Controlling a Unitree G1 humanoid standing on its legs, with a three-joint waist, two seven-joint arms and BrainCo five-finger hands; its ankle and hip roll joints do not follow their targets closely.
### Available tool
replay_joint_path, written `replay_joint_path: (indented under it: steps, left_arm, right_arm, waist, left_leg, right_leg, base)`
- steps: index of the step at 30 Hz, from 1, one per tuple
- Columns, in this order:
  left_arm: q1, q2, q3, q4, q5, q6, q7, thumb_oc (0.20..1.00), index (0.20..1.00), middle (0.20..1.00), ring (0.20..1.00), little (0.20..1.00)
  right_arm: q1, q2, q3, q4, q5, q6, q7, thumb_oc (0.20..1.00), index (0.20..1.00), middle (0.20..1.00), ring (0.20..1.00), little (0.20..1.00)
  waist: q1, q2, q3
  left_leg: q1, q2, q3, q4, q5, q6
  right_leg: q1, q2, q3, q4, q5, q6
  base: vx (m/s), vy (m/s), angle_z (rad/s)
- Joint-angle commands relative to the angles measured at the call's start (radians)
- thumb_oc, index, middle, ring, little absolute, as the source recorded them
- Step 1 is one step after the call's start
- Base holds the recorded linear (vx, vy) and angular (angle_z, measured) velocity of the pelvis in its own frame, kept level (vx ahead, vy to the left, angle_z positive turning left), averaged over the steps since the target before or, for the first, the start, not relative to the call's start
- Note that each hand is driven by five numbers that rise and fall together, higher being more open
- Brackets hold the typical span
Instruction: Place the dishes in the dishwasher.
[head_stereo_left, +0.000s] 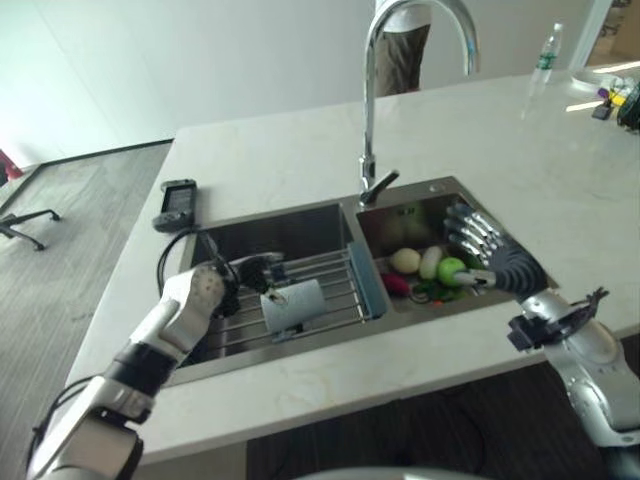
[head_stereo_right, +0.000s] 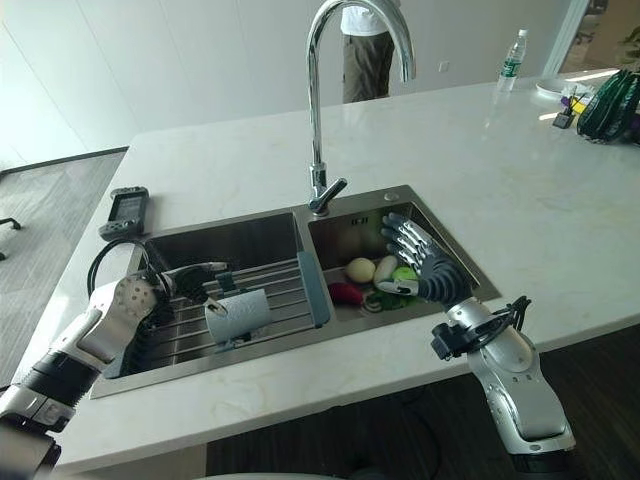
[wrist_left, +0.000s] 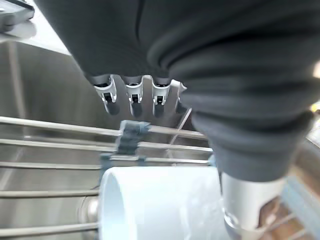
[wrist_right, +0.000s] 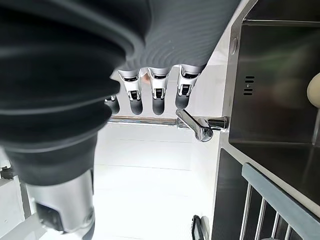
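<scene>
A white cup (head_stereo_left: 293, 305) lies on its side on the wire rack (head_stereo_left: 335, 275) across the left sink basin. My left hand (head_stereo_left: 207, 287) reaches in from the left, just beside the cup. Its fingers (wrist_left: 134, 95) stretch straight over the rack bars and the thumb (wrist_left: 248, 202) hangs next to the cup (wrist_left: 155, 200), so the hand is open. My right hand (head_stereo_left: 490, 255) hovers over the right basin, fingers (wrist_right: 157, 95) straight and spread, holding nothing. Below it lie a pale round vegetable (head_stereo_left: 405, 261), a green apple (head_stereo_left: 451, 270) and a red item (head_stereo_left: 395, 284).
A tall chrome faucet (head_stereo_left: 368, 110) rises behind the divider between the basins. A dark handset (head_stereo_left: 177, 203) lies on the white counter (head_stereo_left: 300, 150) at left. A water bottle (head_stereo_left: 544, 55) and small items (head_stereo_left: 610, 98) stand far right. A person (head_stereo_left: 400, 45) stands beyond the counter.
</scene>
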Motion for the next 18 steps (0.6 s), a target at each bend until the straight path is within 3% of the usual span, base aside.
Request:
replay_joint_path:
  steps: [1, 9, 18]
  left_arm:
    - [-0.095, 0.0, -0.02, 0.019, 0.074, -0.01, -0.001, 1.0, 1.0, 1.0, 1.0, 1.0]
    - [-0.073, -0.025, -0.028, 0.011, 0.115, -0.007, -0.038, 1.0, 1.0, 1.0, 1.0, 1.0]
    - [-0.069, -0.06, -0.051, 0.058, 0.125, 0.008, -0.004, 1.0, 1.0, 1.0, 1.0, 1.0]
  right_arm:
    - [-0.086, 0.002, -0.046, -0.024, 0.008, -0.044, -0.018, 1.0, 1.0, 1.0, 1.0, 1.0]
    - [-0.085, 0.012, -0.036, -0.024, 0.001, -0.049, -0.031, 1.0, 1.0, 1.0, 1.0, 1.0]
    - [-0.09, 0.018, -0.021, -0.029, 0.003, -0.052, -0.031, 1.0, 1.0, 1.0, 1.0, 1.0]
  waist:
    - [0.011, 0.002, -0.001]
    - [0.018, -0.006, 0.005]
    - [0.014, -0.01, 0.006]
  left_leg:
    - [0.035, -0.004, -0.001, 0.007, -0.058, -0.003]
    - [0.033, -0.004, -0.006, 0.007, -0.059, -0.001]
    - [0.036, -0.004, 0.0, 0.007, -0.06, 0.0]
  right_leg:
    - [0.046, -0.01, -0.058, 0.007, -0.028, 0.059]
    - [0.046, -0.011, -0.064, 0.007, -0.027, 0.059]
    - [0.046, -0.008, -0.06, 0.007, -0.026, 0.058]
  base:
    - [0.0, 0.0, 0.0]
    - [0.0, 0.0, 0.0]
    - [0.0, 0.0, 0.0]
